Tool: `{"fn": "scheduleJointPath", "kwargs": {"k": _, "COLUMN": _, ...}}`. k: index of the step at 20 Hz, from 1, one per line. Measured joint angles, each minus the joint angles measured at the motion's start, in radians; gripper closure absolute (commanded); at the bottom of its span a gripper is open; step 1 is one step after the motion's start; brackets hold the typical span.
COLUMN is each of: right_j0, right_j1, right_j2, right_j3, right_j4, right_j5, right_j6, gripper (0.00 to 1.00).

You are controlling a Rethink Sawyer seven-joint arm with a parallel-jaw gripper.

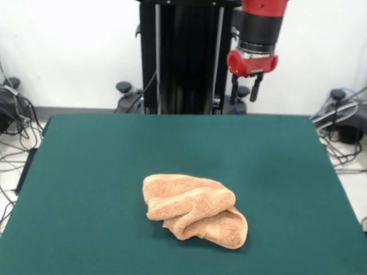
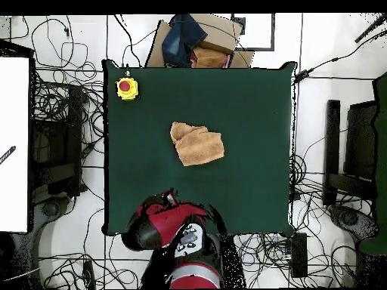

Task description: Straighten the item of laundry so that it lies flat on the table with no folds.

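Overhead, claw (image 1: 245,87) raised, towel (image 1: 194,209) crumpled

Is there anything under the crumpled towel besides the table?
Nothing shows under it. The towel lies bunched on the green table, its layers folded over one another, with no edge of another thing poking out in either view. Whatever sits beneath the folds is covered and cannot be seen.

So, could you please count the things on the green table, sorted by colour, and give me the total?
Peach-orange: 1, the crumpled towel near the middle of the table.
Yellow with red: 1, a button box at one corner, seen only in the overhead view.
Total: 2. The gripper hangs above the table's edge, touching nothing.
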Motion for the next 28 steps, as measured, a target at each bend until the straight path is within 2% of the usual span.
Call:
{"fn": "scheduleJointPath", "kwargs": {"k": 8, "right_j0": -0.045, "right_j1": -0.002, "right_j2": 0.0, "right_j3": 0.035, "right_j4": 0.098, "right_j5": 0.0, "right_j6": 0.002, "gripper": 0.0}}
{"fn": "scheduleJointPath", "kwargs": {"k": 13, "right_j0": -0.067, "right_j1": -0.005, "right_j2": -0.002, "right_j3": 0.062, "right_j4": 0.128, "right_j5": 0.0, "right_j6": 0.002, "gripper": 0.0}}
{"fn": "scheduleJointPath", "kwargs": {"k": 23, "right_j0": -0.006, "right_j1": -0.009, "right_j2": -0.011, "right_j3": 0.125, "right_j4": 0.15, "right_j5": -0.006, "right_j6": 0.002, "gripper": 0.0}}
{"fn": "scheduleJointPath", "kwargs": {"k": 28, "right_j0": 0.035, "right_j1": 0.008, "right_j2": -0.014, "right_j3": 0.163, "right_j4": 0.15, "right_j5": -0.052, "right_j6": 0.002, "gripper": 0.0}}
